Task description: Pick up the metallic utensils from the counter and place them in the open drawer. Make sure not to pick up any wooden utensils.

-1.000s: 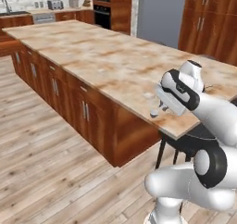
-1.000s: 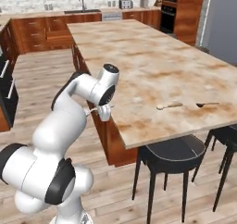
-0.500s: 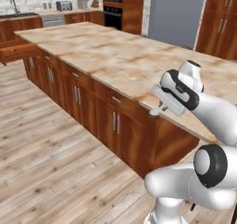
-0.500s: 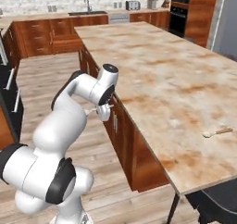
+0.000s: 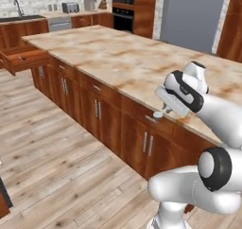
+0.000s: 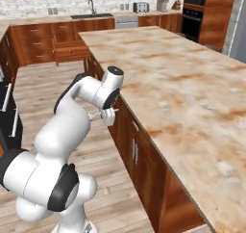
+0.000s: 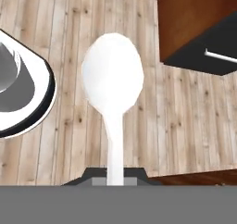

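Spoon: we have a spoon (image 7: 112, 79) in the tool (image 7: 115, 172). It looks pale and shiny in the hand view, and its bowl points away from the hand.
Tool: it is pinching the thin handle of the spoon, around the handle's middle.
Where the spoon is: up in the air over the wood floor (image 7: 55, 140), just beside the long side of the table (image 5: 118, 57), and not touching it.
Drawer: the open drawer (image 5: 26, 58) sticks out at the far end of the table, well apart from the tool. We also see it in the right base view (image 6: 69, 49).
Step in hand: we think we are carrying the spoon over to the drawer. It has not been dropped in yet.
How to do it well: we should hold the pinch firm, since the grip is not at the heavy bowl and the spoon could swing or slip.
Path: we should stay beside the table and not bump its cupboard doors (image 5: 147, 144) with the arm.
At the drawer: we should bring the tool right over the open box, go low, and only then let go, so the spoon lands inside and not on the floor.
Not sure: from here we cannot see what lies inside the drawer.
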You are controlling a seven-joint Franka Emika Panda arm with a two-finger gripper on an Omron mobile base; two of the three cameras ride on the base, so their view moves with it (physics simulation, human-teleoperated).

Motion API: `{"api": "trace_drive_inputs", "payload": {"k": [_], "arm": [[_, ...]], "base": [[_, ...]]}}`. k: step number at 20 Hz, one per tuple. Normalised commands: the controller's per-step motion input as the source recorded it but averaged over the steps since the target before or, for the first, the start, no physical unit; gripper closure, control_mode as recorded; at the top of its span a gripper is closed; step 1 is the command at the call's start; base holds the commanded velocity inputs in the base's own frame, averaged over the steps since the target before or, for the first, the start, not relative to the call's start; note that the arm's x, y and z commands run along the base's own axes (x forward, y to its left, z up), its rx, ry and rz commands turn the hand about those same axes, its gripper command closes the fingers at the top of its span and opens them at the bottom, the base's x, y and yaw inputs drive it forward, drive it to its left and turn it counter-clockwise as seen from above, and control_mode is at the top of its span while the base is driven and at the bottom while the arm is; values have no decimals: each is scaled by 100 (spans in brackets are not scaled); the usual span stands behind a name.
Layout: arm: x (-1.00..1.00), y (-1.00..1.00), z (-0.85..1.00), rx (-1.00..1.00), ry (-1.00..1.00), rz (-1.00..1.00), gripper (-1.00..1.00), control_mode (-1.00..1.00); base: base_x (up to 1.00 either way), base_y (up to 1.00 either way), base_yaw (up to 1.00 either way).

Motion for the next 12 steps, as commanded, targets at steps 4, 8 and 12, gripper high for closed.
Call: {"api": "trace_drive_inputs", "payload": {"k": [4,8,12], "arm": [[0,0,0,0,0,0,100,100],[0,0,0,0,0,0,100,100],[0,0,0,0,0,0,100,100]], "base": [[100,36,23],[100,25,48],[100,6,62]]}}
